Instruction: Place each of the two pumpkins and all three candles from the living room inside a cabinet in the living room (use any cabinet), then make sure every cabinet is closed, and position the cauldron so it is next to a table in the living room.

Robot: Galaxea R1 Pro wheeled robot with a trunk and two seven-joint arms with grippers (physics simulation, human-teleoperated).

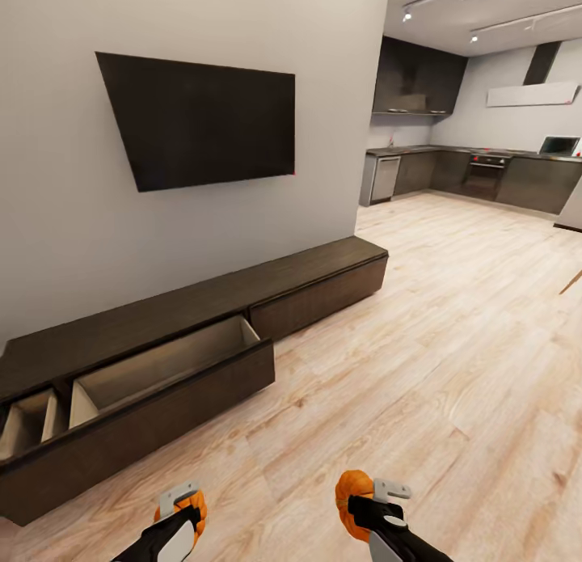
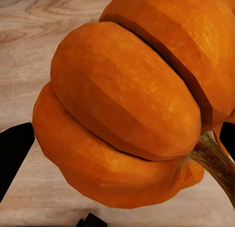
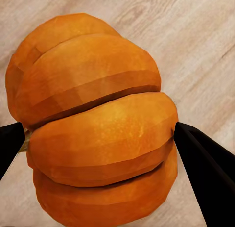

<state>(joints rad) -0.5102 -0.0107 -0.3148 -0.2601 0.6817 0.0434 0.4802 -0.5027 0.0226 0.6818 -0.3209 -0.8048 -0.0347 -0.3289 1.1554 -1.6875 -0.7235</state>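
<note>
Head view records the long low dark brown wooden cabinet [image 1: 202, 319] running along the grey wall beneath a flat black wall-mounted screen [image 1: 202, 117]. One of its drawers stands pulled out at the near end, showing a pale light-wood inside: a wide compartment [image 1: 162, 368] and a narrower one [image 1: 28, 424] just beside it at the frame edge. The far section of the cabinet presents a flush, shut front. Light wood plank flooring [image 1: 420, 344] extends to a dark kitchen with a long worktop [image 1: 485, 154] in the background. At the lower edge of the head view, the left hand [image 1: 182, 505] is clamped on a small round ribbed orange pumpkin [image 1: 196, 509], and the right hand [image 1: 372, 497] is clamped on a second small ribbed orange pumpkin [image 1: 352, 501]; both are held above the floor, well apart from the cabinet. Left wrist view shows the left pumpkin [image 2: 127, 104] close up, its brown stem [image 2: 215, 158] at one side, with a dark finger [image 2: 14, 153] against its flank and the floor behind. Right wrist view shows the other pumpkin [image 3: 98, 124] seated between two dark fingers [image 3: 205, 173], each touching its side, with floor planks behind.
</note>
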